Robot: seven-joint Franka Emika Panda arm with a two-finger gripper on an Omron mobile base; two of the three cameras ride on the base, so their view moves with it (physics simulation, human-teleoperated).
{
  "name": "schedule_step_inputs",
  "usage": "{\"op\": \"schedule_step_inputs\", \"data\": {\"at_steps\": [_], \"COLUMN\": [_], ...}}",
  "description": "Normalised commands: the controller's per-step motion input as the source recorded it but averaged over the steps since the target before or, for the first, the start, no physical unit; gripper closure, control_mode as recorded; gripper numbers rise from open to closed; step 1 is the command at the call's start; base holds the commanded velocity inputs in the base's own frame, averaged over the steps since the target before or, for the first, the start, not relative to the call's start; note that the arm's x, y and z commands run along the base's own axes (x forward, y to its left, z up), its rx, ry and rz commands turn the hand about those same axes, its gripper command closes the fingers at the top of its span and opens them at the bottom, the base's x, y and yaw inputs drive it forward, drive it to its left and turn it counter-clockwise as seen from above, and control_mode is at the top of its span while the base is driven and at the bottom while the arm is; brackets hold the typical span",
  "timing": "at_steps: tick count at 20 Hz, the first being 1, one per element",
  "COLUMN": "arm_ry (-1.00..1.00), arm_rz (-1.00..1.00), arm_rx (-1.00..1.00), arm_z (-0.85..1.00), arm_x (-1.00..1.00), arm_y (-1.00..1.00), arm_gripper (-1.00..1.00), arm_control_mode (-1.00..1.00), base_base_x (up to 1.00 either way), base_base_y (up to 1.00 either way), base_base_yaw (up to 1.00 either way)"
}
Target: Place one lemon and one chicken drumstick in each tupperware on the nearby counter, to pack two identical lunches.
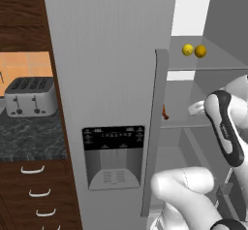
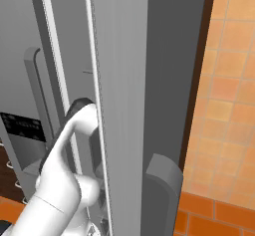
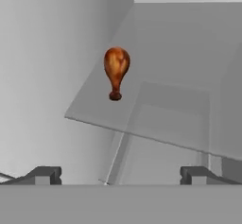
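With its claw [image 3: 120, 175] spread wide and empty inside the fridge, the arm was apparently reaching for the chicken drumstick [image 3: 116, 78] on the glass shelf [image 3: 160, 119], needing a further advance before closing

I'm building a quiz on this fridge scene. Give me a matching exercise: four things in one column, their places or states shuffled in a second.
Things:
1. lemons
2. chicken drumstick
3. toaster
4. gripper

Places or states:
A. on the counter
B. open, holding nothing
C. upper fridge shelf
D. glass shelf ahead of the hand

Pairs: 1-C, 2-D, 3-A, 4-B
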Motion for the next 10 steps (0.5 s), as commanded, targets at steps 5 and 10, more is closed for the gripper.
{"op": "schedule_step_inputs", "data": {"at_steps": [5,10], "arm_ry": [-0.02,0.00], "arm_rz": [0.01,0.00], "arm_rx": [0.00,0.00], "arm_z": [-0.24,-0.29], "arm_x": [1.00,0.92], "arm_y": [0.32,0.24], "arm_gripper": [-1.00,-1.00], "arm_control_mode": [-1.00,-1.00], "base_base_x": [0.00,0.00], "base_base_y": [0.00,0.00], "base_base_yaw": [0.00,0.00]}}
